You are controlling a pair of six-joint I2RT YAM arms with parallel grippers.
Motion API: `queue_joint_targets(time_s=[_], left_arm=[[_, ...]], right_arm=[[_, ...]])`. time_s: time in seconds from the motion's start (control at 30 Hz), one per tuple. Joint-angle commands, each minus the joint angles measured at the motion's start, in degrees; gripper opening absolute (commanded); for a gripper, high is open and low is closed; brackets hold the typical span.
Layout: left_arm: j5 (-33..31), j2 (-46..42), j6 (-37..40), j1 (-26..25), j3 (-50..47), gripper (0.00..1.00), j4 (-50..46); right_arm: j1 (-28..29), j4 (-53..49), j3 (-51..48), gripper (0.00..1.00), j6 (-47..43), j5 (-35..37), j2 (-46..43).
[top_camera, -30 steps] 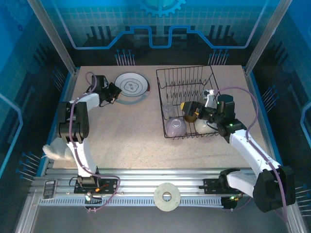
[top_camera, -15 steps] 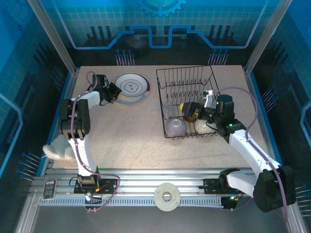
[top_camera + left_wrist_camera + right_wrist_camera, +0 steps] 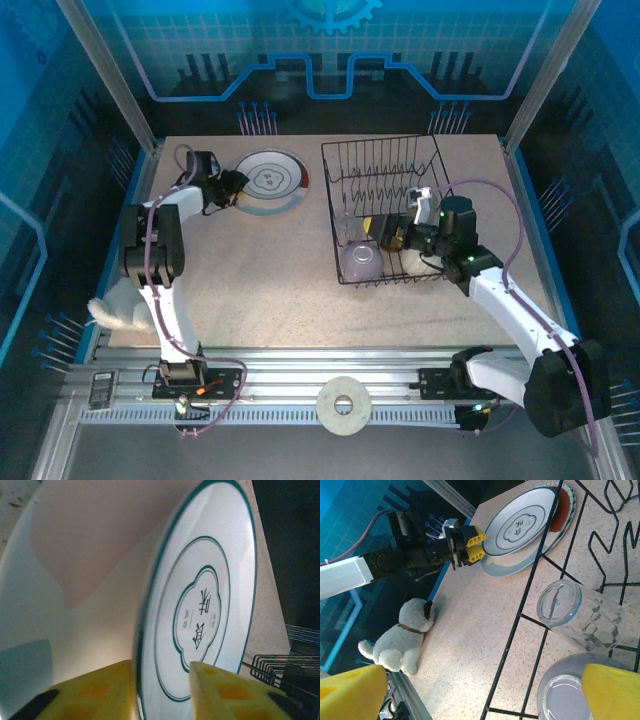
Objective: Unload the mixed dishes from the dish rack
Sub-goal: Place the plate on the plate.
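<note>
My left gripper [image 3: 232, 186] [image 3: 161, 667] is opening around the left rim of the green-striped plate [image 3: 210, 605] [image 3: 520, 522]. That plate is tilted up over a red-and-white plate [image 3: 563, 502] and a pale plate [image 3: 505, 566] at the table's back left [image 3: 270, 180]. To the right of that stack stands the black wire dish rack [image 3: 385, 150]. My right gripper [image 3: 388, 236] [image 3: 482, 680] hangs open and holds nothing inside the rack's near left part. Below it a clear glass [image 3: 580, 610] lies on its side next to an upturned lavender bowl [image 3: 570, 697] [image 3: 361, 262].
A plush dog [image 3: 402, 635] [image 3: 115, 310] sits at the table's near left edge. A white ring [image 3: 343, 404] lies on the rail between the arm bases. Bare tabletop [image 3: 260, 280] spreads between the plates and the rack.
My right gripper has shifted slightly left inside the rack. My left gripper has stayed at the plate's rim, nudged a little towards the back.
</note>
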Motion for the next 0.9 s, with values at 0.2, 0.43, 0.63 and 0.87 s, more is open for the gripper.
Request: queue_joint_targets(time_s=[0.2,0.43,0.63,0.87], left_arm=[[0.9,-0.7,0.8,0.7,1.3,0.57,-0.1],[0.3,-1.5,2.3,1.4,1.7,0.69,-1.8],[-0.3,-2.5,3.5,1.8,1.9,0.85,-3.4],[-0.4,-4.0,5.0,2.1,1.9,0.96,-5.1]], right_arm=[[0.9,-0.6,1.9,1.0,-1.7,-0.4,-0.2],[1.0,-0.9,2.0,1.0,-2.0,0.0,-0.2],[1.1,-1.1,2.0,1.0,-2.0,0.1,-0.3],[1.2,-1.4,2.1,1.0,-2.3,0.4,-0.4]])
